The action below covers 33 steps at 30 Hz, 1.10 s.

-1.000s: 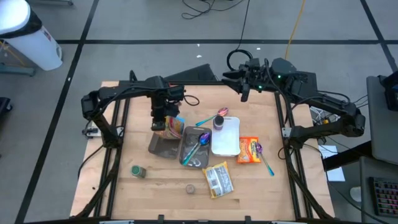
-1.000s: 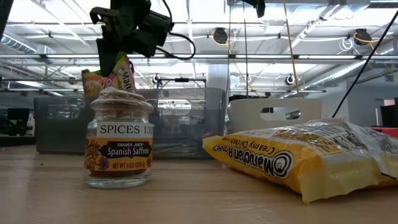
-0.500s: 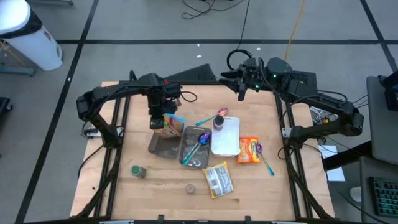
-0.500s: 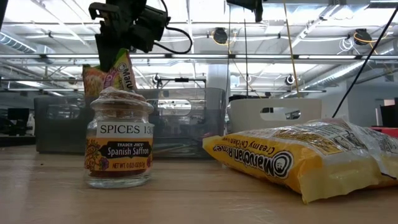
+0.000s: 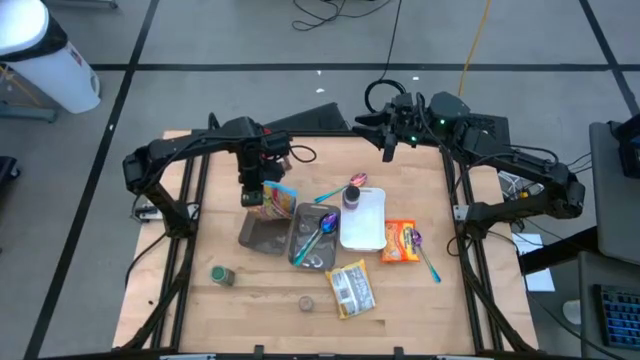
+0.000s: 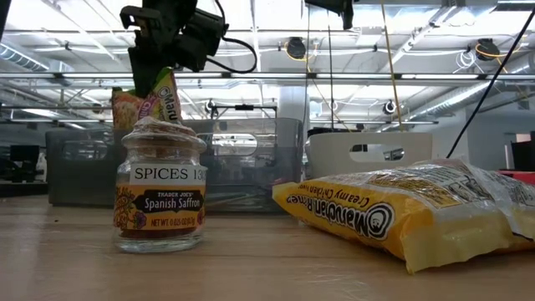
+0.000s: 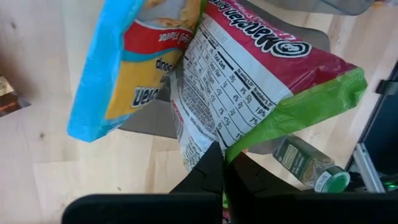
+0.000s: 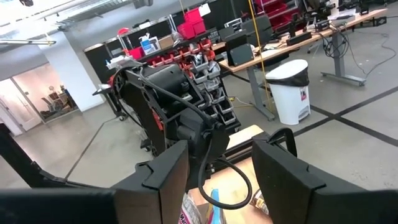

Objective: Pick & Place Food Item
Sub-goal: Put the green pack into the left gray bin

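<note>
While left gripper (image 7: 222, 163) pinches ramen packet (image 7: 261, 74) by edge, aloft above grey bin (image 5: 264, 236), pick looks done; placing left. Right gripper (image 8: 219, 163) parked spread at table's far edge, holding nothing

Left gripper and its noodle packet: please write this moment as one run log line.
left gripper: shut on noodle packet, lifted above gray bin | right gripper: open, waiting at far table edge
</note>
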Each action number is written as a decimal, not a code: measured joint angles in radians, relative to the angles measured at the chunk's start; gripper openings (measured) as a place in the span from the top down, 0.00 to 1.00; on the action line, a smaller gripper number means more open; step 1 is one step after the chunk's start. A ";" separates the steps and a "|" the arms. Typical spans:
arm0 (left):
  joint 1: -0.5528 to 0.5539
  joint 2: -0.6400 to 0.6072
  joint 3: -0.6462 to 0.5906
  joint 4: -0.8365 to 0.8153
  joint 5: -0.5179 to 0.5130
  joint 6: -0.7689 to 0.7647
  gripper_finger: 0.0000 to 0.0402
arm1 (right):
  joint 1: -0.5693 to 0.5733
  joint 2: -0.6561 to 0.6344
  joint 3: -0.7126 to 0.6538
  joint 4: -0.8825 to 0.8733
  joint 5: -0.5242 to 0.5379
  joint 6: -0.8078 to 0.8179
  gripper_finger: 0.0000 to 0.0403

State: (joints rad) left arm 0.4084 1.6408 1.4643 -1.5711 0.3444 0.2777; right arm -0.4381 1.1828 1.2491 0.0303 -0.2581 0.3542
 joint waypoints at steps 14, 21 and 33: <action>-0.004 0.009 -0.116 -0.001 0.021 0.020 1.00 | -0.006 0.000 0.000 -0.001 -0.002 0.000 0.58; -0.005 0.009 -0.117 0.000 0.021 0.034 1.00 | -0.007 0.000 0.000 -0.002 0.001 -0.003 0.58; -0.029 0.118 -0.100 -0.006 -0.007 0.073 0.98 | -0.007 0.015 0.000 -0.011 -0.004 0.000 0.58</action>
State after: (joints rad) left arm 0.3790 1.7585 1.3645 -1.5770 0.3370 0.3507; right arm -0.4454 1.1982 1.2494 0.0193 -0.2619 0.3538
